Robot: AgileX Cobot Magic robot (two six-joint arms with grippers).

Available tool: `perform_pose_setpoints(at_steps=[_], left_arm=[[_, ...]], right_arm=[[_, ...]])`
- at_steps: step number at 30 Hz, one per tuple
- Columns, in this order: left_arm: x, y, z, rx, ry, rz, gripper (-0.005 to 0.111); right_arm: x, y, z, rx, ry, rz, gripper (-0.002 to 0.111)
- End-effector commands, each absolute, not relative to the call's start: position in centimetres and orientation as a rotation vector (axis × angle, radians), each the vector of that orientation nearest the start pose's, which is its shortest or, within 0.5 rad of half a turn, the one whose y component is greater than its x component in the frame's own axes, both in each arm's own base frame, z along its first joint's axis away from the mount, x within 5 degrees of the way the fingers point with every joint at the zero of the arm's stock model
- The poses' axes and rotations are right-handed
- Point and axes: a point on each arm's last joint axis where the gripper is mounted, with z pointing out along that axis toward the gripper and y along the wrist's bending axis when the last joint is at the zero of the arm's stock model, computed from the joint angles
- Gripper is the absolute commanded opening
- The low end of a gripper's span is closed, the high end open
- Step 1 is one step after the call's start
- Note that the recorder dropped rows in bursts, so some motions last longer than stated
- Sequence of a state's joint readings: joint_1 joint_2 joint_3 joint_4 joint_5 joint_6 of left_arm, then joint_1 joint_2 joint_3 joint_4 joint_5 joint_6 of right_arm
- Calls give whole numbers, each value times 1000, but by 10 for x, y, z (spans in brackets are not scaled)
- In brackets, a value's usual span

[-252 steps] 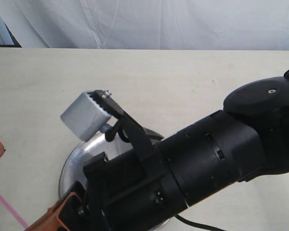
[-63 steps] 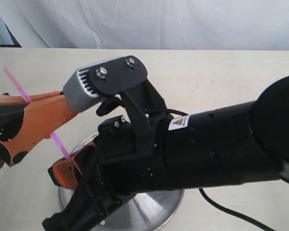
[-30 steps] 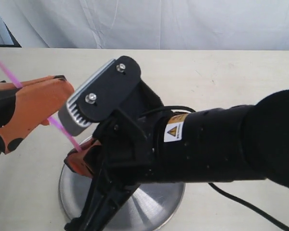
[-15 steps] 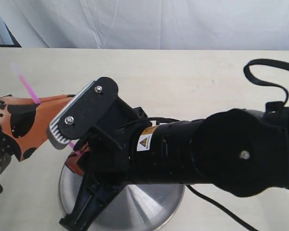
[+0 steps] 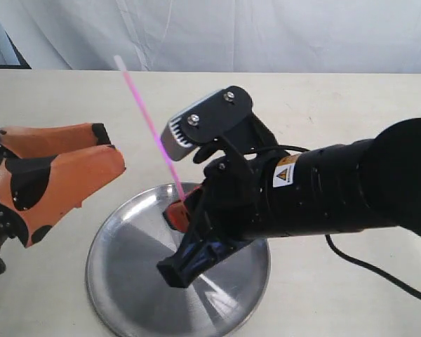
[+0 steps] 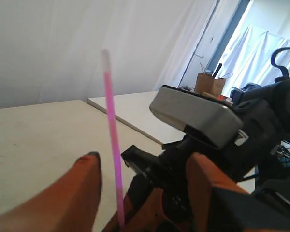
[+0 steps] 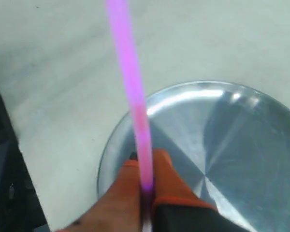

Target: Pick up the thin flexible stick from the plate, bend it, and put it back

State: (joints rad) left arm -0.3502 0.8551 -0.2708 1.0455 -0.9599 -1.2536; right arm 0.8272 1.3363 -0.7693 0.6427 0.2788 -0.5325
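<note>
The thin pink stick (image 5: 149, 125) stands straight and steeply tilted above the plate (image 5: 126, 260), its pale tip (image 5: 118, 62) uppermost. My right gripper (image 5: 179, 208) is shut on its lower end well above the plate; in the right wrist view the orange fingers (image 7: 128, 186) pinch the stick (image 7: 133, 92) over the shiny plate (image 7: 232, 135). My left gripper (image 5: 111, 149) is open at the left, a little apart from the stick. In the left wrist view the stick (image 6: 111, 135) rises between the spread fingers (image 6: 87, 188), nearer one of them, and the left gripper (image 6: 145, 157) touches nothing.
The right arm's black body (image 5: 323, 196) stretches across the right half of the table, its cable (image 5: 379, 277) trailing over the tabletop (image 5: 302, 105). A white curtain (image 5: 266, 35) hangs behind the table's far edge.
The left gripper has opened and let go of the stick. The right gripper has shifted right with the stick, which now stands free of the left fingers.
</note>
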Motion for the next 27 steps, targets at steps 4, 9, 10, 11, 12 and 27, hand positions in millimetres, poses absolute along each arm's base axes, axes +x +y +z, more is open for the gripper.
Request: perform_pose_setpoints(at_steps=[4,9,10,11,12,27], left_arm=[[101,-111,264,746,1509,-1173,11],[99,-111,265,764,1499,-1188,0],[98,-111,265,763,1492,-1198,0],[98,-111,266,756,1484,-1207,0],[98,-111,267,745,1479,-1215,0],[96,-86,291,634,1435,-772,0]], right_arm=[[176,194,236,-921,2237,602,0],[177,193,235,-945,2221,574,0],[177,194,234,-945,2221,571,0],[178,194,234,-946,2214,564,0],[179,194,233,-948,2220,562,0],[195,209,155,-1011,2484,459,0]])
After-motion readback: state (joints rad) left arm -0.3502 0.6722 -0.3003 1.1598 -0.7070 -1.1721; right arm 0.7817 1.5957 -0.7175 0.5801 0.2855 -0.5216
